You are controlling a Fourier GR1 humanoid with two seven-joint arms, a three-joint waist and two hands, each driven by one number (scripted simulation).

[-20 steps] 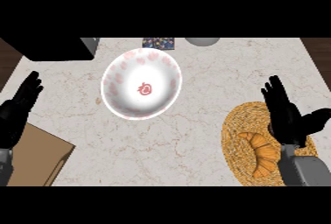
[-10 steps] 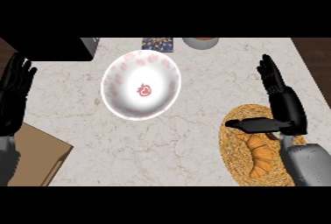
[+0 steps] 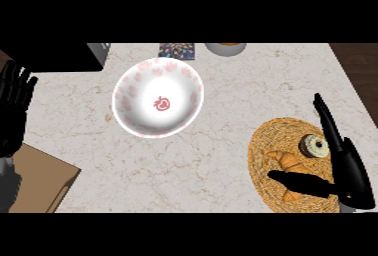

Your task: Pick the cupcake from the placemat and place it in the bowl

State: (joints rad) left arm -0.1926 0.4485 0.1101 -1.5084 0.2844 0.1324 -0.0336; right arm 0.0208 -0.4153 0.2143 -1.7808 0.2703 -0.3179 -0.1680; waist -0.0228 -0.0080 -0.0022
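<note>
Marble counter (image 3: 221, 170) underneath everything. Left of centre, white bowl (image 3: 133, 80) with pink marks. Toward the lower right, round woven placemat (image 3: 260, 147). Over its right side, right hand (image 3: 348, 170), fingers straight, thumb stretched across the mat, gripping nothing. At the left edge, left hand (image 3: 15, 105), open, fingers up. On the placemat, croissant (image 3: 284, 159) and, just beside the right hand's fingers, cupcake (image 3: 316, 146), well apart from the bowl.

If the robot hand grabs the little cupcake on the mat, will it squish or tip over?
Probably squishy: the cupcake looks small with a pale top, so pinching could dent it. It sits low and round, so tipping seems unlikely. The woven placemat looks bumpy, so pushing might snag.
</note>
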